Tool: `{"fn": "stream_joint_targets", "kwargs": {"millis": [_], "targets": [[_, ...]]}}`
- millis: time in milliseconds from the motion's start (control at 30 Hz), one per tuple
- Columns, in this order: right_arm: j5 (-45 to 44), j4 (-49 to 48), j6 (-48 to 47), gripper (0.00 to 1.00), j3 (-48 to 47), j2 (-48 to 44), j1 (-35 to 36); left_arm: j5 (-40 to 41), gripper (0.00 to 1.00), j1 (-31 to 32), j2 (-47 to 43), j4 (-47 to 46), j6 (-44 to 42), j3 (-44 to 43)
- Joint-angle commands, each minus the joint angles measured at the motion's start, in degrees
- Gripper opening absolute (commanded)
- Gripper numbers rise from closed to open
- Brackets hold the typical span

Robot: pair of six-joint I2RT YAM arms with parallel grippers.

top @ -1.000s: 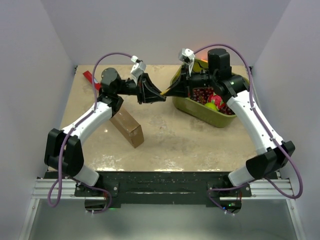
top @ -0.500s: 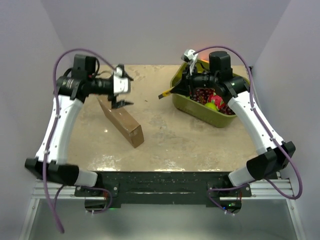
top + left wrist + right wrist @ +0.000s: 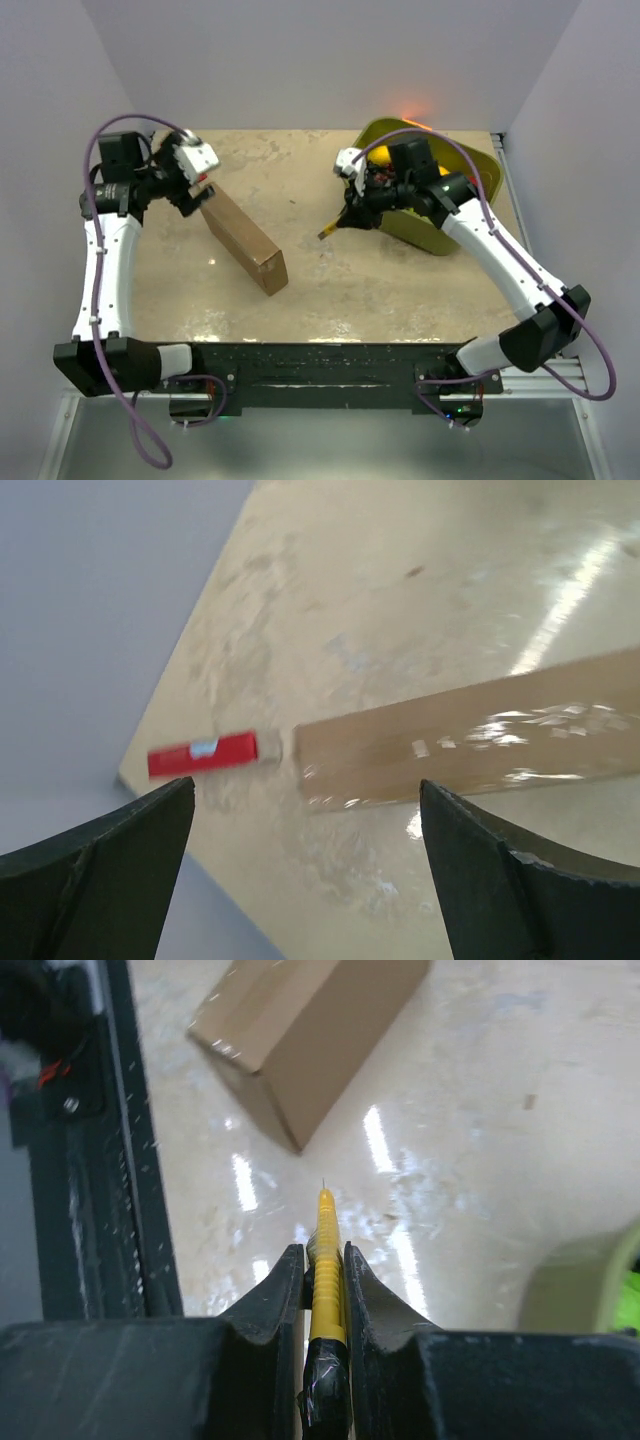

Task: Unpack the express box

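The express box (image 3: 246,241) lies shut on the table's left half, a plain brown cardboard block running diagonally. My left gripper (image 3: 197,194) hovers at the box's far left end, open and empty. In the left wrist view the box (image 3: 470,745) crosses between the wide-apart fingertips (image 3: 520,880). My right gripper (image 3: 346,217) is over the table's middle, right of the box, shut on a thin yellow cutter (image 3: 327,233). The right wrist view shows that cutter (image 3: 325,1245) pinched between the jaws, its metal tip pointing toward the box (image 3: 300,1030).
An olive-green tub (image 3: 428,234) with fruit stands at the back right, partly behind the right arm; its rim (image 3: 590,1280) shows in the right wrist view. A small red bar (image 3: 203,755) lies by the box's end near the table's left edge. Walls close three sides.
The left arm has swung back from the middle to the far left and its jaws have opened wide. The right gripper has carried the yellow cutter lower, with hardly any shift sideways.
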State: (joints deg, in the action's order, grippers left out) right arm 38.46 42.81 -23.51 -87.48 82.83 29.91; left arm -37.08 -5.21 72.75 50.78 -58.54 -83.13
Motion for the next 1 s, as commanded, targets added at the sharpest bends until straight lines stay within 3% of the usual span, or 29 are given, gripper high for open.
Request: {"fn": "stream_joint_targets", "kwargs": {"millis": [0, 67, 200, 533, 733, 867, 967], "targets": [[1.26, 3.51, -8.22, 0.00, 1.97, 0.57, 2.87, 12.43, 0.95, -8.75, 1.60, -31.07, 34.44, 5.07], [2.05, 5.08, -9.53, 0.00, 0.39, 3.65, 3.22, 16.41, 0.94, -9.72, 3.79, -36.78, 40.49, 6.66], [3.73, 7.91, -12.62, 0.00, -3.48, 9.19, 6.03, 23.27, 0.89, -10.78, 9.85, -39.97, 43.51, 7.46], [6.10, 3.35, -6.47, 0.00, -7.52, 17.45, 13.85, 21.18, 0.85, -13.07, 20.84, -49.90, 41.06, 14.05], [3.39, -3.95, 4.15, 0.00, -9.28, 20.88, 15.79, 7.84, 0.83, -14.74, 21.04, -48.33, 34.21, 18.08], [-1.44, -2.91, 2.60, 0.00, -10.95, 22.11, 15.79, -5.07, 0.82, -14.74, 16.47, -44.37, 26.74, 25.36], [-4.52, -1.24, -0.48, 0.00, -12.36, 22.64, 15.62, -9.14, 0.83, -14.74, 10.23, -43.94, 22.78, 31.52]]}}
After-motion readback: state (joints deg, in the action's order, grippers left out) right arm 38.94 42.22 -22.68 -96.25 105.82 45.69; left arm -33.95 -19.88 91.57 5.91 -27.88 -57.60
